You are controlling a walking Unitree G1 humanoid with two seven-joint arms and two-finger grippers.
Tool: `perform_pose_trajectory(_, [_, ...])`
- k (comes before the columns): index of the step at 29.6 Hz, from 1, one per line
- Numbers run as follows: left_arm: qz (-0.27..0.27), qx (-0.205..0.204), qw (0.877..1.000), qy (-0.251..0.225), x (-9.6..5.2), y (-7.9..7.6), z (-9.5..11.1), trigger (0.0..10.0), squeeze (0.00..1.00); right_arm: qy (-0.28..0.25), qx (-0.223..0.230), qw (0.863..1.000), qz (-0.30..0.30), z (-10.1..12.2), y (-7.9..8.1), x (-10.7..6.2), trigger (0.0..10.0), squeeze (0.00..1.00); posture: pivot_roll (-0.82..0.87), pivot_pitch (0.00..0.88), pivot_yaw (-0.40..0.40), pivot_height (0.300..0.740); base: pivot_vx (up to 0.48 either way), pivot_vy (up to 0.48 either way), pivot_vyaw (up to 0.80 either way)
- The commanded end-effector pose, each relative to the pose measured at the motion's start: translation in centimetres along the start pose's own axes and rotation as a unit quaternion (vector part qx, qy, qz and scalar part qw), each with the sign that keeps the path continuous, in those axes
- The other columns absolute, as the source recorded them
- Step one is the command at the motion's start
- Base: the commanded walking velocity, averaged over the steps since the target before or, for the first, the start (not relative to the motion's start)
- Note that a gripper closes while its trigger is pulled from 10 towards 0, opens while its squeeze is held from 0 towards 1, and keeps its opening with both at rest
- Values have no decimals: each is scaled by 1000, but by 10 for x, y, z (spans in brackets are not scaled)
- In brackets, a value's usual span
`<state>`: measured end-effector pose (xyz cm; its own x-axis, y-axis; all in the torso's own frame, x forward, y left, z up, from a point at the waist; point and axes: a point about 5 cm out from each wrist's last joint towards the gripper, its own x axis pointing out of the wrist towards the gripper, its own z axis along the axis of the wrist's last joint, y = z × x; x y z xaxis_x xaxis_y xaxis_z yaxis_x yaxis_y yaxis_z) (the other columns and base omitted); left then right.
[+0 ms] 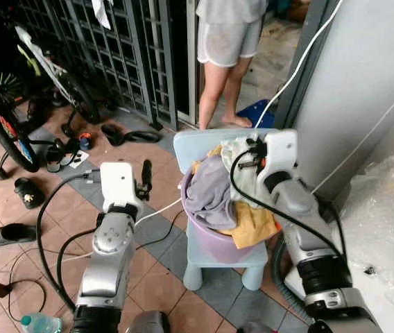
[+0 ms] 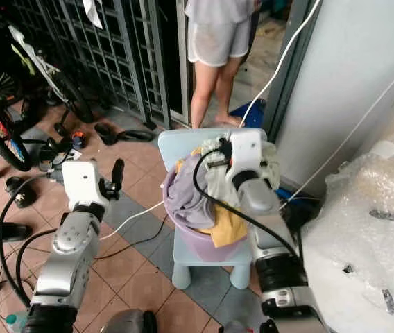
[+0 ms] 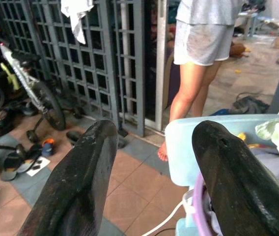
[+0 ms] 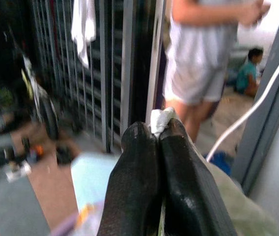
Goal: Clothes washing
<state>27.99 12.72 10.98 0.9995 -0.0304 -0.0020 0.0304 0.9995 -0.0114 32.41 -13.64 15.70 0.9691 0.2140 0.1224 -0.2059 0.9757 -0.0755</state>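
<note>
Right hand (image 4: 158,142) pinches a pale cloth (image 4: 160,118) tight above the laundry basin (image 1: 214,243); left hand (image 3: 154,147) gapes wide, empty.

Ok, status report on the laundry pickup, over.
Right gripper shut on pale cloth above the purple basin. Left gripper open, beside the chair. Person standing just beyond.

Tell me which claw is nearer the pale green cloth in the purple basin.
Right. The right claw is shut on the pale green cloth over the purple basin; the left claw hangs open beside the light blue plastic chair, apart from it.
</note>
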Motion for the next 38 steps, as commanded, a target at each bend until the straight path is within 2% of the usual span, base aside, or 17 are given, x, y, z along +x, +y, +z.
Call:
perform_pose_trajectory(1, [5,1,1000,2,2,3,-2,10000,0,-25,9,1000,-1,16,-1,-4,0,0,-83,0,86,740,0,0,0])
perform_pose_trajectory(3, [0,0,1000,-6,4,2,1,10000,0,-35,-2,999,-8,25,-5,-6,0,0,-94,0,91,740,0,0,0])
perform_pose_trajectory(4, [-1,0,1000,-8,5,1,2,10000,0,-40,-6,999,-10,28,-5,-7,1569,0,-98,0,94,740,0,0,0])
perform_pose_trajectory(5, [-1,0,1000,-10,6,1,2,10000,0,-41,-7,999,-11,31,-6,-9,1569,0,-98,0,94,740,0,0,0])
perform_pose_trajectory(6, [-1,1,1000,-12,7,1,3,10000,0,-43,-7,999,-13,33,-6,-11,10000,0,-105,0,99,740,0,-322,-800])
perform_pose_trajectory(13, [-7,0,1000,-14,10,-1,1,10000,0,-40,-13,999,-17,36,-4,-17,10000,0,-118,0,106,740,0,-367,-796])
perform_pose_trajectory(19, [-8,-3,1000,-16,9,-3,1,10000,0,-59,-19,998,1,48,1,-14,10000,0,-123,0,102,740,0,0,-788])
perform_pose_trajectory(24, [-7,-5,1000,-16,10,-5,0,10000,0,-101,-48,994,11,74,0,-8,10000,0,-111,0,99,740,0,0,-788])
perform_pose_trajectory(29, [-10,-2,1000,-20,11,-3,1,10000,0,-149,-104,983,-6,98,-7,1,10000,0,-116,0,110,740,0,0,-788])
perform_pose_trajectory(31, [-10,-2,1000,-20,11,-3,1,10000,0,-149,-105,983,-7,99,-8,1,10000,0,-116,0,110,740,0,0,-788])
perform_pose_trajectory(38, [-13,-16,999,-27,13,-6,4,10000,0,-171,-161,972,-13,116,-24,9,10000,0,-119,0,112,740,0,0,-793])
